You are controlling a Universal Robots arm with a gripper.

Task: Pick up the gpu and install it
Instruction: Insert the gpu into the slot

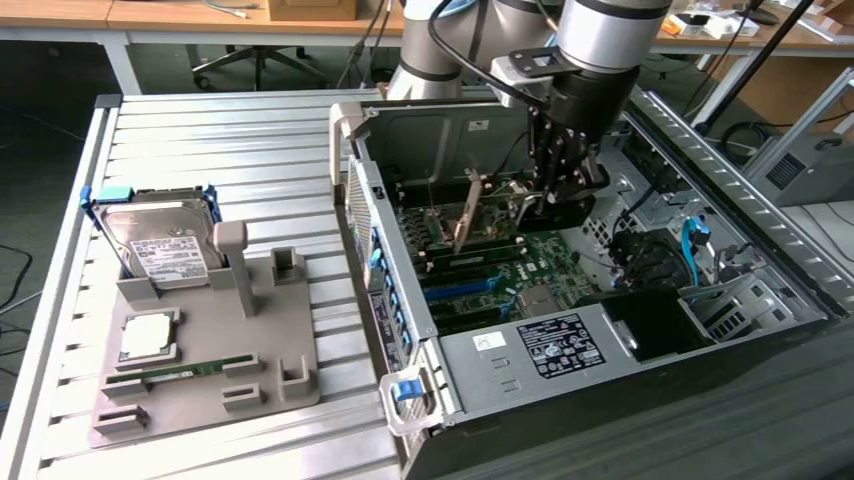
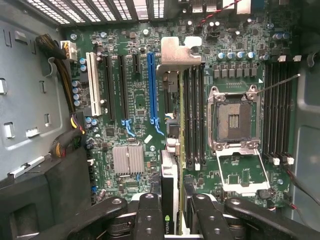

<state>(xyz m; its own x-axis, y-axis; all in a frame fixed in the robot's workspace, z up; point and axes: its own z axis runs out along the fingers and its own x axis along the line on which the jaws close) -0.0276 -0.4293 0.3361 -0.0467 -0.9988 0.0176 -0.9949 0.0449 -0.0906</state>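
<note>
One gpu (image 2: 169, 175), one hard drive (image 1: 158, 245), one memory stick (image 1: 180, 372), one computer case (image 1: 427, 140).

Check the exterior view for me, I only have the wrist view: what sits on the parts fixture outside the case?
Observer: The hard drive rests in a holder on the grey fixture, at the exterior view's left.
Operator: Anything else on it?
Observer: The memory stick stands on its long edge, nearer the camera than the drive.
Operator: How does the case lie?
Observer: The case lies on its side, open side up; the tool reaches in from above, holding the gpu.
</note>
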